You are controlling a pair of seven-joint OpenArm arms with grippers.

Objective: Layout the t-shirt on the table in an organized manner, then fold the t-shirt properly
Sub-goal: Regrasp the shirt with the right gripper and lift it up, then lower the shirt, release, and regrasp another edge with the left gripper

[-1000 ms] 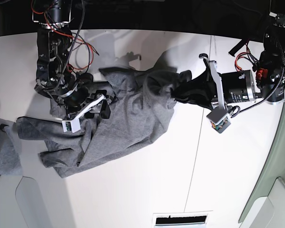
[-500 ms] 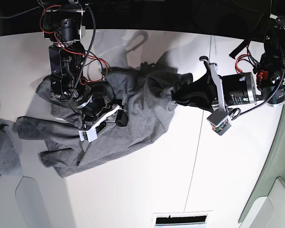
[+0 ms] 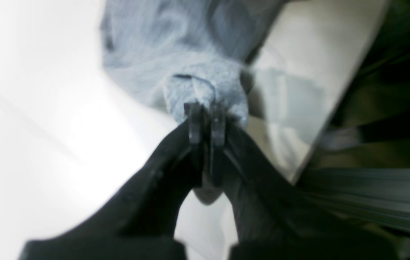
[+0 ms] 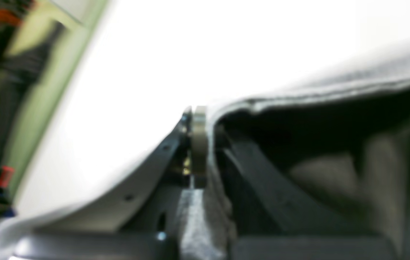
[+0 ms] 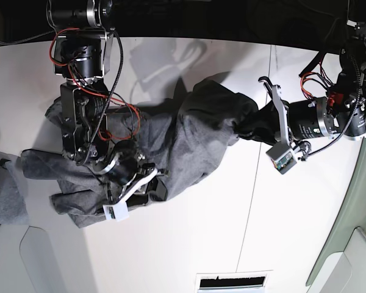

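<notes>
The heather-grey t-shirt (image 5: 189,140) lies crumpled across the left half of the white table (image 5: 201,238). My left gripper (image 5: 243,127) is shut on a bunched corner at the shirt's right end. The left wrist view shows that gripper (image 3: 205,110) with its black fingers pressed together on a knob of grey cloth (image 3: 205,83). My right gripper (image 5: 151,186) sits at the shirt's near edge. In the right wrist view this gripper (image 4: 199,119) is shut, with the stitched hem (image 4: 335,86) running off from it and cloth caught between the fingers.
A smaller grey cloth bundle (image 5: 3,195) lies at the table's left edge. A thin dark seam (image 5: 256,183) crosses the table right of the shirt. A slotted vent (image 5: 232,282) and a white panel (image 5: 49,262) sit at the near edge.
My right arm swung down across the shirt to its near edge and its gripper closed on the hem. The left arm pulled its bunched corner slightly to the right.
</notes>
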